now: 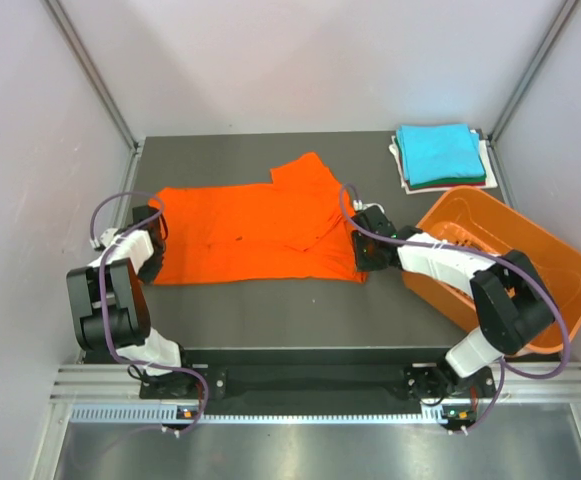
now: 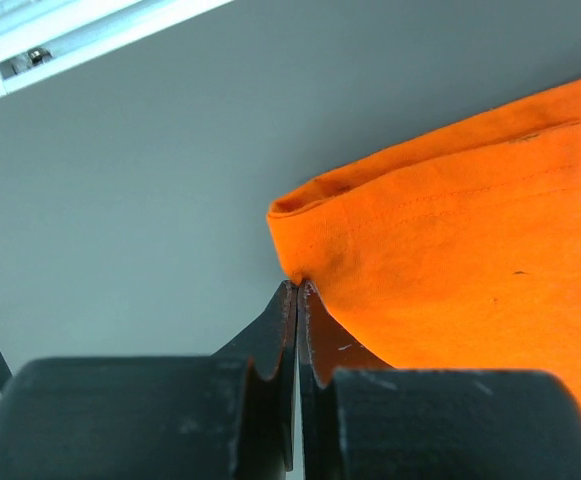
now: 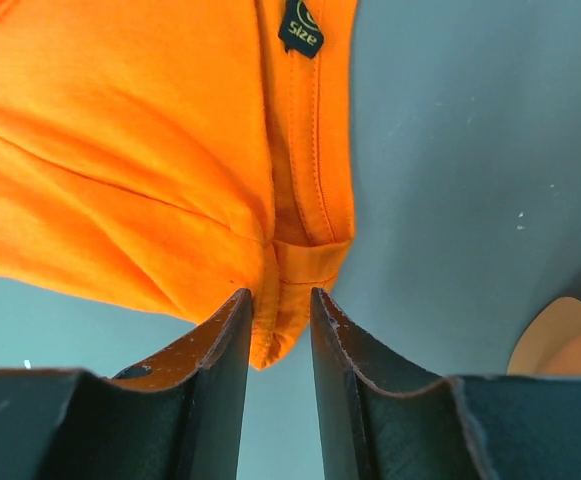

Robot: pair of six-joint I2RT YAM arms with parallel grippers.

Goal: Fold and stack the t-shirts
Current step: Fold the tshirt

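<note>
Roughly centred on the dark grey matte worktop (image 1: 270, 315), the orange t-shirt (image 1: 245, 235) lay spread out, thin soft knit with a few shallow wrinkles. Its long axis ran left to right: hem at the left, collar end at the right. One short sleeve (image 1: 305, 172) stuck out toward the far edge.

The left fingers (image 1: 153, 238) were at the hem end. In the left wrist view those black fingers (image 2: 297, 300) were pressed fully together with the double-stitched hem corner (image 2: 300, 230) nipped at their tips. The corner was rolled over and sat a bit off the surface.

The right fingers (image 1: 364, 248) were at the collar end. In the right wrist view the fingers (image 3: 232, 330) stood part open around a bunched ridge of orange cloth with ribbed seam stitching. A small dark size label (image 3: 300, 28) sat just beyond the fingertips.

The turquoise t-shirt (image 1: 438, 152) was folded square in the far right corner on top of the stack, with white and dark t-shirts (image 1: 402, 172) showing at the edges beneath it. The stack was well apart from the orange shirt.

The rigid glossy orange plastic basket (image 1: 570, 262) sat tilted at the right side, with the right arm crossing its near-left rim.

A bare strip of worktop ran along the near edge in front of the shirt, and another along the far edge to the left of the stack. White walls stood close on both sides.
</note>
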